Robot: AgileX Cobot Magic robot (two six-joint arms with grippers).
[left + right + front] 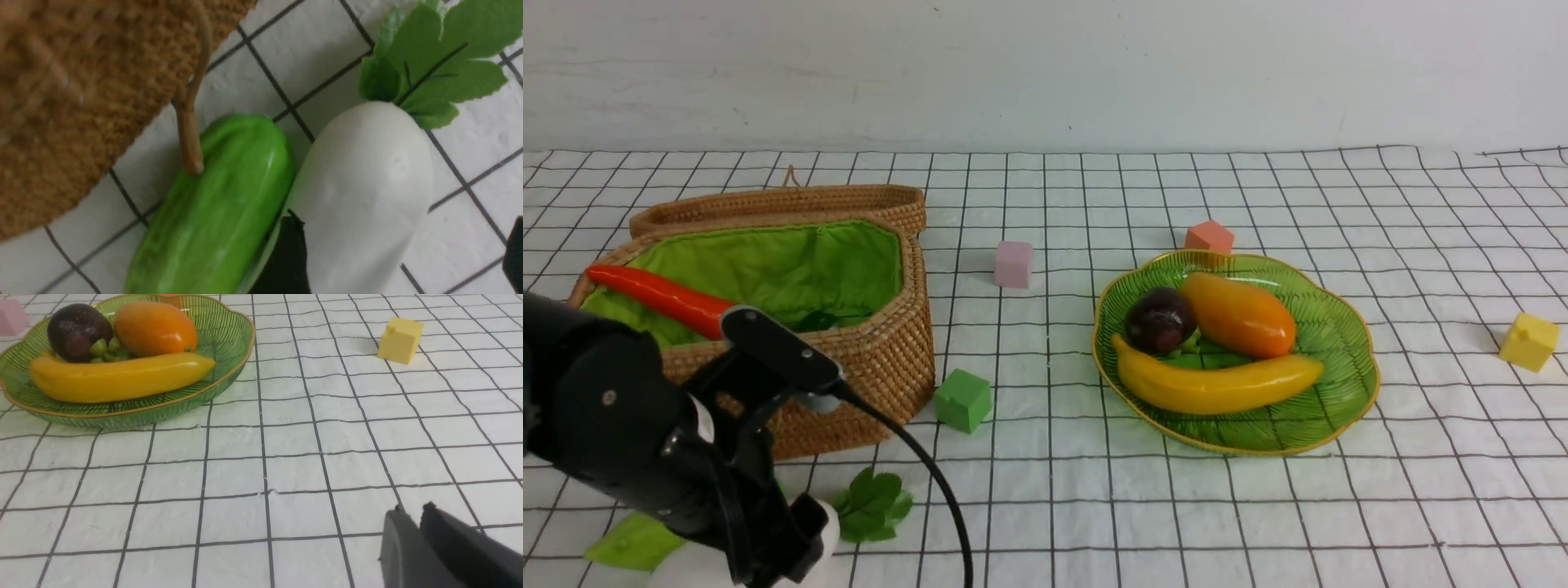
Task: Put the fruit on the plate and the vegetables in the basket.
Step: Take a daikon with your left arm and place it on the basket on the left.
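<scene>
Probably a tabletop test setup (white grid-lined cloth [1045,506], 2 robot arms [629,416]).

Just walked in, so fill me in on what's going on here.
The robot's open left gripper is poised around the fat white toy radish, beside the light green toy cucumber, outside the brown wicker basket. The orange-red toy carrot is in the basket. All three toy fruits sit on the green glass dish.
</scene>
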